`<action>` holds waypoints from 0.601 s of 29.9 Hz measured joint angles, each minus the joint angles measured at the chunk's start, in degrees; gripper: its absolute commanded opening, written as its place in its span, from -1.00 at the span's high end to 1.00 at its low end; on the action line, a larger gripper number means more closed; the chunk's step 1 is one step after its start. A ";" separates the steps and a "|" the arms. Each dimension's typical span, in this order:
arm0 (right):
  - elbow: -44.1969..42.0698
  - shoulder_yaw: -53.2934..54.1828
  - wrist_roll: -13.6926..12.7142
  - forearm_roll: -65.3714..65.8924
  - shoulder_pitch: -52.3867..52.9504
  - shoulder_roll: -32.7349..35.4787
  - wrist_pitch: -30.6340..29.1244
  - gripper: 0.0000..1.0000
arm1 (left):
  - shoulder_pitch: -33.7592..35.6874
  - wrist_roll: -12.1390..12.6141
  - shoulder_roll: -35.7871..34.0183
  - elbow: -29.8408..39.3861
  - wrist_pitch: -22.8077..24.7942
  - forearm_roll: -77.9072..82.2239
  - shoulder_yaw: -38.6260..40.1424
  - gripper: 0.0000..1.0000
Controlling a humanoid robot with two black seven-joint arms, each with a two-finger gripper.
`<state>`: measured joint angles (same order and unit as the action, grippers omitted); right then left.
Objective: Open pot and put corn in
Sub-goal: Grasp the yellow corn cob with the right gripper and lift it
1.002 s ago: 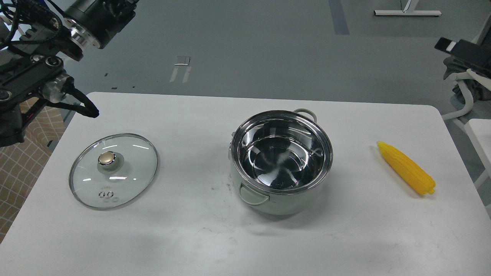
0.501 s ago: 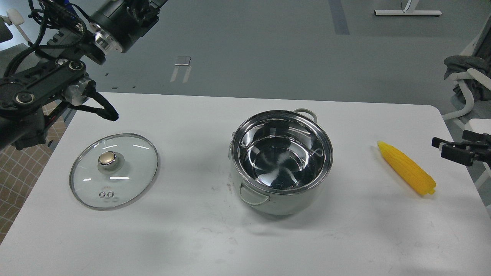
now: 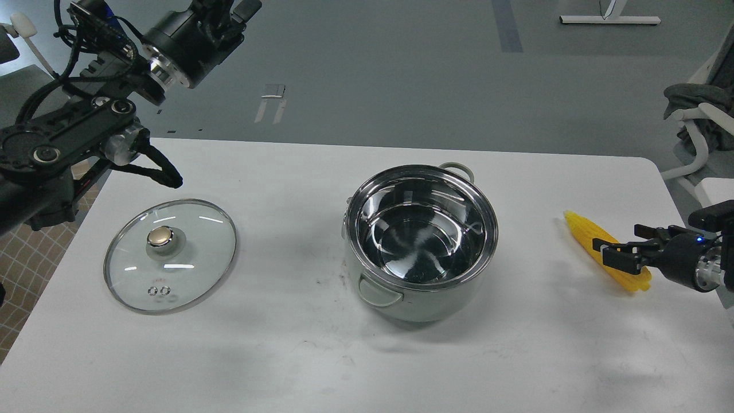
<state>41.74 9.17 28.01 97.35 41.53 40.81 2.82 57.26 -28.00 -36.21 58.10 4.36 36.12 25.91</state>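
**Right gripper lines up on the corn; pot stands open**

The pot (image 3: 421, 241) sits uncovered at the centre of the white table (image 3: 287, 355), its mirror-like inside empty. The glass lid (image 3: 170, 255) lies flat at the left of the frame, well apart from the pot, so the opening step looks done.

The corn (image 3: 590, 244) lies at the right of the frame, pointed end towards the upper left, well apart from the pot. The right gripper (image 3: 616, 252) comes in from the right edge and hangs over the cob's thicker half, its two fingers spread and nothing between them. Whether the fingertips touch the cob cannot be told from this view.

The left gripper (image 3: 243, 8) is at the upper left, high above the table; its fingers cannot be told apart there, so whether it is spread or clenched cannot be told.

What remains, by my reading, is the grasp and the carry to the pot. The cob is round and bumpy with kernels, and it lies at a slant: fingers closing off-centre or across the taper could squeeze it out sideways and roll it towards the table's right edge, which is near. A grip close to the thick end could also let the pointed end droop and catch the pot's rim.
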 measured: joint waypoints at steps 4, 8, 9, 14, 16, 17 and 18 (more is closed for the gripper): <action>-4.72 -2.87 -0.01 0.24 0.58 -3.87 0.49 -0.18 | -0.03 0.00 -0.03 0.02 0.02 0.00 0.18 -0.92; -7.01 -3.76 -0.01 1.39 0.66 -5.36 0.70 0.88 | -0.04 0.00 -0.08 0.03 0.01 -0.03 0.22 -0.92; -7.17 -3.82 -0.01 1.55 0.66 -5.43 0.72 0.98 | -0.04 0.00 -0.08 0.04 0.01 -0.03 0.22 -0.92; -6.86 -3.89 -0.01 1.78 0.76 -5.02 0.75 1.00 | -0.04 0.00 0.07 0.06 0.01 -0.03 0.22 -0.92; -5.95 -3.89 0.00 1.78 1.01 -4.09 0.75 1.00 | -0.04 0.00 0.17 0.09 0.01 -0.03 0.22 -0.92; -5.27 -3.85 -0.01 1.79 1.27 -3.44 0.75 1.00 | -0.04 0.00 0.20 0.08 0.01 -0.03 0.22 -0.92; -4.21 -3.84 -0.01 1.79 1.75 -2.62 0.76 1.00 | -0.04 0.00 0.27 0.08 0.00 -0.02 0.22 -0.92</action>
<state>37.52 5.34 28.00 99.14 43.27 38.19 3.58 57.22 -28.00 -35.94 58.19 4.36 36.09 26.13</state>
